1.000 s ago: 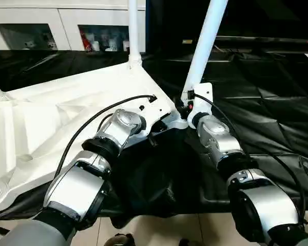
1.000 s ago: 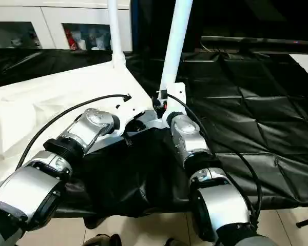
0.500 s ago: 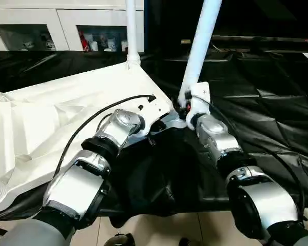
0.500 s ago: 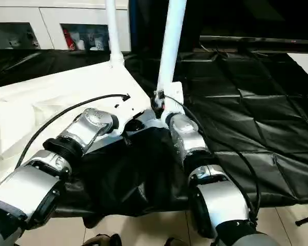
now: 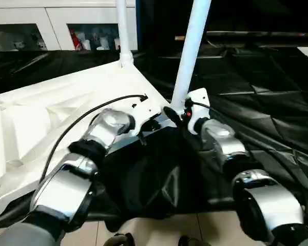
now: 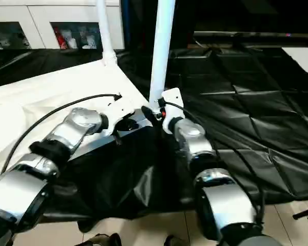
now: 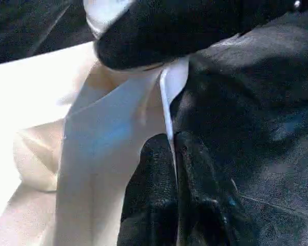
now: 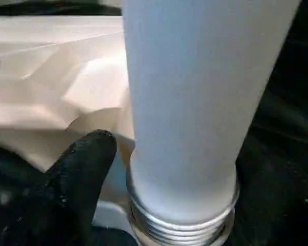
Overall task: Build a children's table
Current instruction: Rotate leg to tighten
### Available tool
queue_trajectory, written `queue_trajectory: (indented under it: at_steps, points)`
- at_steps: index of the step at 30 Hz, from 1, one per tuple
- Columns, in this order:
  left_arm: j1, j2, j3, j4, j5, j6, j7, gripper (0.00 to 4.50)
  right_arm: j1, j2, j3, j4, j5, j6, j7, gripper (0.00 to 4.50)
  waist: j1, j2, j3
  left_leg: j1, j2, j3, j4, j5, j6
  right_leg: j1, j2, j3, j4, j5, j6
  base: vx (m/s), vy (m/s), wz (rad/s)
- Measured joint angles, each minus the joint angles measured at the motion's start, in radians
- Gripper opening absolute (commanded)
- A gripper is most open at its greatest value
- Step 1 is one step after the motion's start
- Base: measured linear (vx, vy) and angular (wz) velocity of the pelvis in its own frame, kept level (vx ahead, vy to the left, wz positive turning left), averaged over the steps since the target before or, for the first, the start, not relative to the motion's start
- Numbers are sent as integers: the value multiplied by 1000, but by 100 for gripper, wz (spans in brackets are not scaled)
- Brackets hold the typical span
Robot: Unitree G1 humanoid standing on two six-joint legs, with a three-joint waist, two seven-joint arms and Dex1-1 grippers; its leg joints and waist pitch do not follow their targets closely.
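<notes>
**Letting go of the near-corner leg**

My right gripper [image 5: 180,114] has spread its jaws over the last second and now stands wide at the base of the leg [image 5: 191,46]. Earlier my fingers sat tight against that tube; now, in my right wrist view, 1 black finger [image 8: 82,169] lies just beside the leg with a gap, and the threaded collar [image 8: 182,225] at the foot of the tube still shows a few turns above the socket. So I hold nothing with this hand.

My left gripper [image 7: 170,195] is pinched shut on the thin white edge of the tabletop [image 5: 51,113], right beside my other hand, steadying the corner.

The tabletop lies underside up on the black-draped work table [image 5: 256,87], stretching away to the left of my hands. A 2nd leg [image 5: 122,31] stands upright in the far corner beyond my left gripper.

My reading: this is a release between turns, not the end of the step. With threads still exposed, the leg probably needs more twisting.
</notes>
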Motion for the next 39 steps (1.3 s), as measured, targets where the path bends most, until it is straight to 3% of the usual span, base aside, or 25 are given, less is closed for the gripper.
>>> queue_trajectory:
  at_steps: [4, 10, 16, 22, 27, 33, 39]
  points:
    - [32, 39, -3, -40, -23, -74, -123, 0, 64, -85, 51, -97, -2, -8, 198, 381, 32, 0, 0, -5, 5, 0, -1, 0, 6, -6, 1, -6, 7, -4, 6, 64, -33, 3]
    - [77, 71, -11, -91, -58, -142, -274, 0, 171, -172, 94, -255, 19, 13, 418, 381, 56, 0, -1, -17, 9, 0, 13, -2, 8, -22, 1, -6, 32, -14, 7, 9, -7, 0]
    - [102, 83, -26, -107, -66, -170, -355, 0, 237, -238, 110, -407, 58, 59, 534, 381, 51, 1, -2, -13, 12, 1, 24, -4, 2, -12, 1, -4, 33, -13, 6, -25, 7, 1]
    - [111, 99, -28, -112, -73, -185, -397, 0, 266, -245, 124, -455, 65, 78, 575, 381, 48, 1, -2, -12, 12, 2, 28, -4, 2, -10, 0, -3, 33, -12, 4, 0, 0, 0]
    - [111, 101, -28, -115, -75, -188, -410, 0, 267, -246, 131, -474, 64, 96, 581, 318, 52, 1, -2, -12, 13, 2, 28, -4, 2, -11, 0, -5, 35, -9, 3, 0, 0, 0]
    - [111, 102, -28, -114, -72, -188, -407, 0, 269, -246, 140, -484, 62, 112, 577, 278, 52, 1, -2, -13, 14, 2, 30, -4, 2, -11, 0, -6, 37, -9, 4, 0, 0, 0]
    - [116, 103, -28, -114, -70, -188, -401, 0, 273, -245, 148, -491, 55, 115, 557, 267, 52, 0, -6, -13, 14, 2, 32, -4, 2, -11, 0, -6, 38, -9, 4, 0, 0, 0]
